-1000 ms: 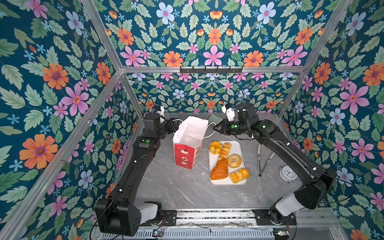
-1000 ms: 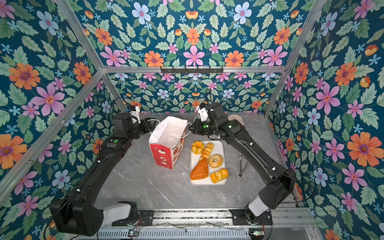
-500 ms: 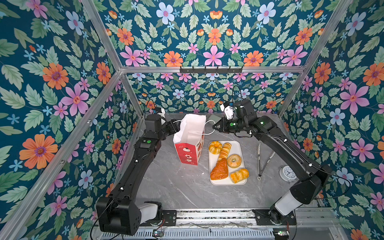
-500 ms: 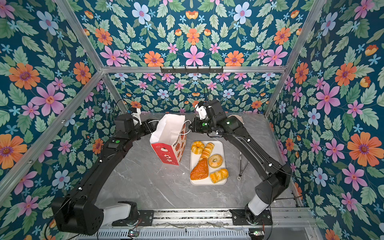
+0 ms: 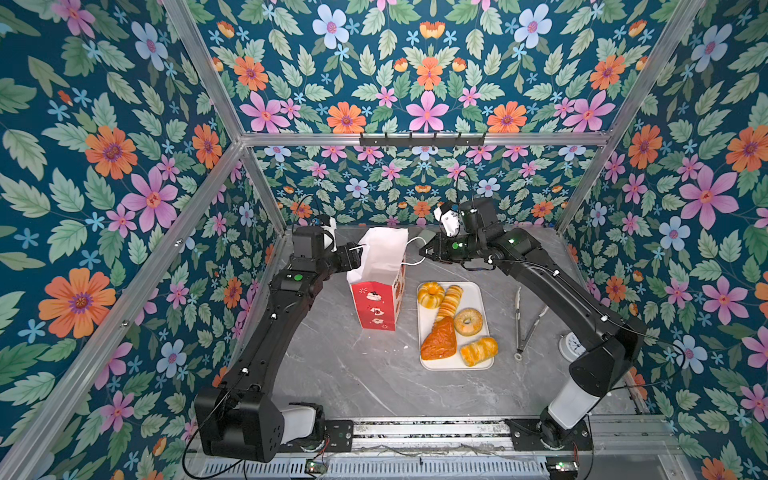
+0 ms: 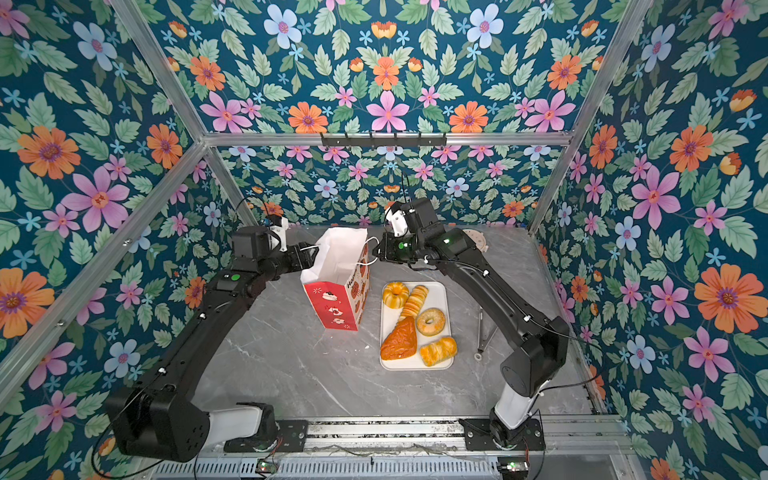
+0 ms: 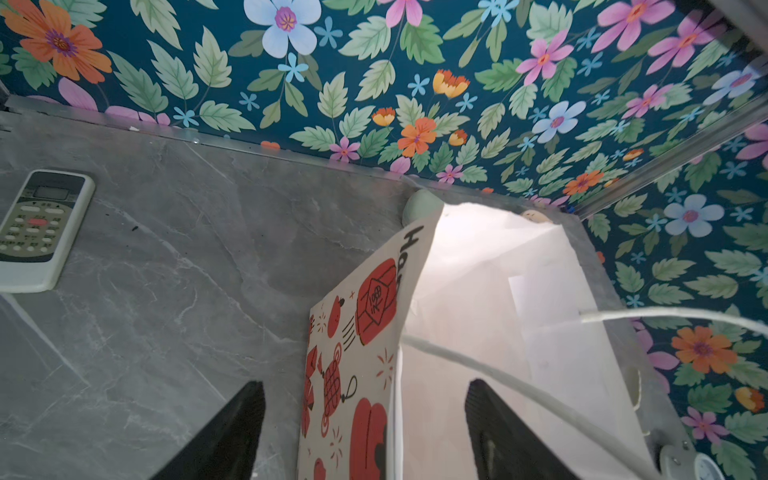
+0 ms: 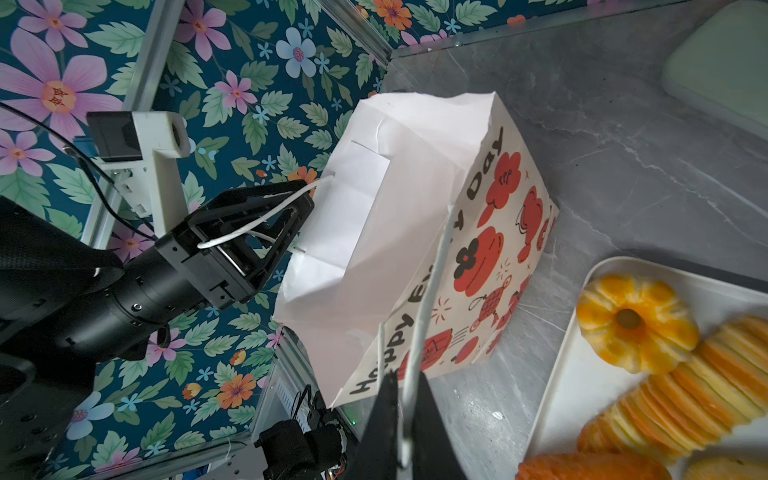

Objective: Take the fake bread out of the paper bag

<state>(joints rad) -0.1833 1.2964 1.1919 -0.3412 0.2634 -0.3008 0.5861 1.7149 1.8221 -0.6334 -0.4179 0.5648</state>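
White paper bag (image 5: 376,299) stands upright between the grippers. Right gripper (image 8: 405,380) pinches one cord handle (image 8: 432,282); left gripper (image 8: 301,218) gapes wide, gripping nothing. Fake bread (image 5: 439,345) lies on a tray (image 5: 473,293), nearer the right gripper, back toward its base.

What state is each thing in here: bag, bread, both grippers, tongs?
paper bag, standing, mouth open
fake bread, all five pieces out, on the white tray
right gripper, shut on a cord handle
left gripper, open, the other handle draped over it
tongs, lying flat, arms apart
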